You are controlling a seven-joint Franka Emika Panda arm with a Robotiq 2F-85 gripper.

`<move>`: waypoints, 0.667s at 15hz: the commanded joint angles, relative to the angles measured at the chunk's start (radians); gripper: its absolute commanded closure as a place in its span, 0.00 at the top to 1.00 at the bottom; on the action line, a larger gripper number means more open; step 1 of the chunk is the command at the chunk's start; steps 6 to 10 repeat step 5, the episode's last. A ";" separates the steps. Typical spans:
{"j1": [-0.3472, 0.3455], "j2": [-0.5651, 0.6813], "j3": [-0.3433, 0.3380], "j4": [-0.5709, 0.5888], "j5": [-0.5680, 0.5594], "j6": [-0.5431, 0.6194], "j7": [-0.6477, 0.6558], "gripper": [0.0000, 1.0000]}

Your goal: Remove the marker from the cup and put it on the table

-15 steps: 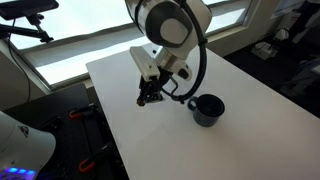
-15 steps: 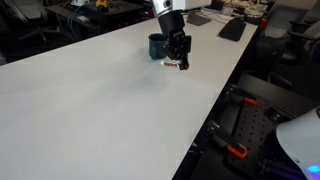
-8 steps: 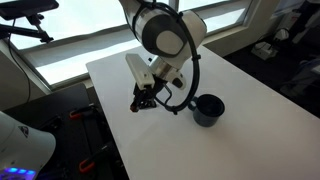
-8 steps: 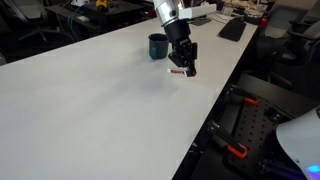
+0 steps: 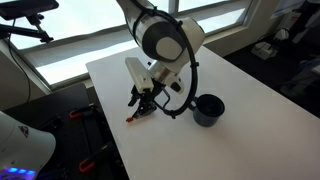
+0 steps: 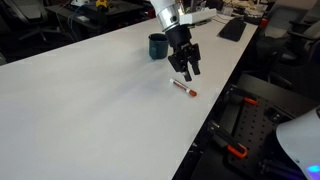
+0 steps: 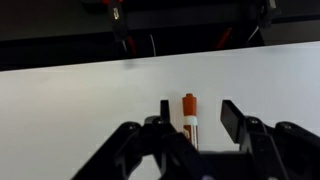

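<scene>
Marker [image 6: 184, 88] lies flat on the white table [image 6: 90, 110], near the edge and well apart from the dark cup [image 6: 157, 46], which stands upright further back and looks empty, though its inside is too small to make out for certain. Your gripper [image 6: 189, 70] hangs just above the marker with the jaws spread wide. In the wrist view the orange barrel sits in the gap between the two fingers [image 7: 232, 118], touching neither and running roughly parallel to them. From that I judge that the marker is out of the cup and set down, so the placing step is at its very end and little of the task is left. What the next move calls for is a clean retreat: lift straight up and keep the jaws spread so that neither pad brushes the barrel. A round marker on a smooth tabletop will roll at a light touch, and with the table's edge close by it would not have to roll far to drop off. Once you are clear, check in both exterior views that it rests where it is, then stop.
</scene>
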 commanded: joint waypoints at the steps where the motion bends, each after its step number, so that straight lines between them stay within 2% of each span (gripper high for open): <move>1: -0.007 -0.009 0.004 0.000 -0.022 -0.024 0.020 0.89; 2: -0.013 0.002 0.011 0.003 -0.004 -0.002 0.005 0.71; 4: -0.015 0.002 0.010 0.003 -0.004 -0.002 0.005 0.86; 5: -0.015 0.002 0.010 0.003 -0.004 -0.002 0.005 0.89; 10: -0.015 0.002 0.010 0.003 -0.004 -0.002 0.005 0.89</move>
